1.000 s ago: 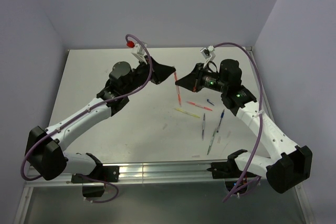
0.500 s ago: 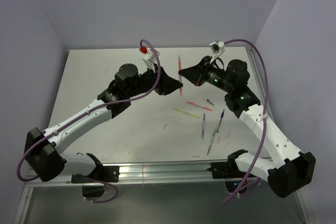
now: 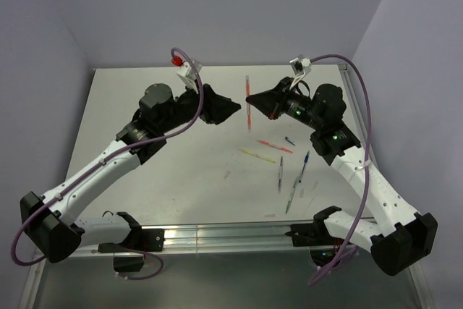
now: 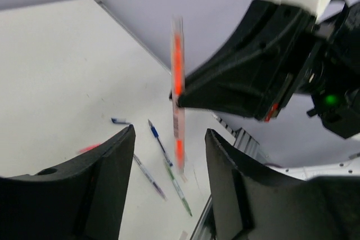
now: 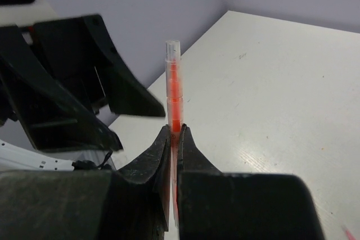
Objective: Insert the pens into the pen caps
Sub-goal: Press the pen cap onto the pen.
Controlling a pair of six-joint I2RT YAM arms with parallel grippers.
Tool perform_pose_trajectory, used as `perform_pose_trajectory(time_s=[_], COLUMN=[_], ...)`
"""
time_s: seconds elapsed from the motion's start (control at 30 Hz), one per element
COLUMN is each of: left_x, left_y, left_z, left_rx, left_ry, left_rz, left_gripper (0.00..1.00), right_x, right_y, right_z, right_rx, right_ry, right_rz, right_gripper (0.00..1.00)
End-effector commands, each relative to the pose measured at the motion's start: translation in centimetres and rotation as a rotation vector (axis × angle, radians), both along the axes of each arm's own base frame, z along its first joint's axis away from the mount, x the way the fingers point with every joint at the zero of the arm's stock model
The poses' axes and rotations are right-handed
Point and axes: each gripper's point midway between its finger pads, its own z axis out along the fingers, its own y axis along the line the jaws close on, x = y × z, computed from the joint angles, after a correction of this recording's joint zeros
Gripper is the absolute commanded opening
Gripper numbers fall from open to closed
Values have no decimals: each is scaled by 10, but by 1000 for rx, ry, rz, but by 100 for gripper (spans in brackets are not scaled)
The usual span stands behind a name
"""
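Note:
My right gripper (image 3: 250,99) is shut on a red-pink pen (image 3: 248,110) and holds it upright in the air above the table's far middle. In the right wrist view the pen (image 5: 173,85) sticks up from between the shut fingers (image 5: 157,150). My left gripper (image 3: 230,110) is open and empty, just left of the pen and facing it. In the left wrist view the pen (image 4: 178,111) hangs blurred beyond my open fingers (image 4: 121,150). A second red-pink pen (image 3: 275,145), yellow (image 3: 258,155), grey (image 3: 281,174), blue (image 3: 304,166) and green (image 3: 293,193) pens lie on the table. A dark blue cap (image 3: 289,140) lies near them.
The table (image 3: 145,179) is pale grey with purple walls behind and at both sides. A metal rail (image 3: 217,235) runs along the near edge between the arm bases. A small pale scrap (image 3: 227,175) lies near the middle.
The right gripper lifted the red-pink pen a little higher and still holds it. The left gripper came close to the pen, then drew back to the left.

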Motion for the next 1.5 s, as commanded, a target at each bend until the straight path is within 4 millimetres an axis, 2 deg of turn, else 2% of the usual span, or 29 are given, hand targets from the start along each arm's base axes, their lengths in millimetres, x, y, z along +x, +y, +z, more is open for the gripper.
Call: perform_pose_trajectory(time_s=[0.0,0.13,0.17,0.37,0.8,1.13,1.47], left_x=[10,21,27,27,25,15,13], left_y=[22,30,33,27,11,3,0], left_z=[60,83,85,98,83,72,61], left_rx=[-82,-121,-120,-128,-106,-122,-104], left_ry=[-119,-144,-145,-176,-138,-106,-82], left_rz=[78,80,92,39,-62,-141,-162], left_gripper=[59,67,68,71,70,65,60], right_x=[-12,-22,-24,-34,-37,-33,-32], right_y=[4,15,17,29,33,35,35], right_z=[31,30,31,29,31,30,30], right_rx=[12,-10,-13,-23,-24,-30,-34], right_ry=[-132,-146,-151,-147,-144,-133,-126], right_rz=[12,36,43,81,93,85,82], right_gripper=[0,0,0,0,0,0,0])
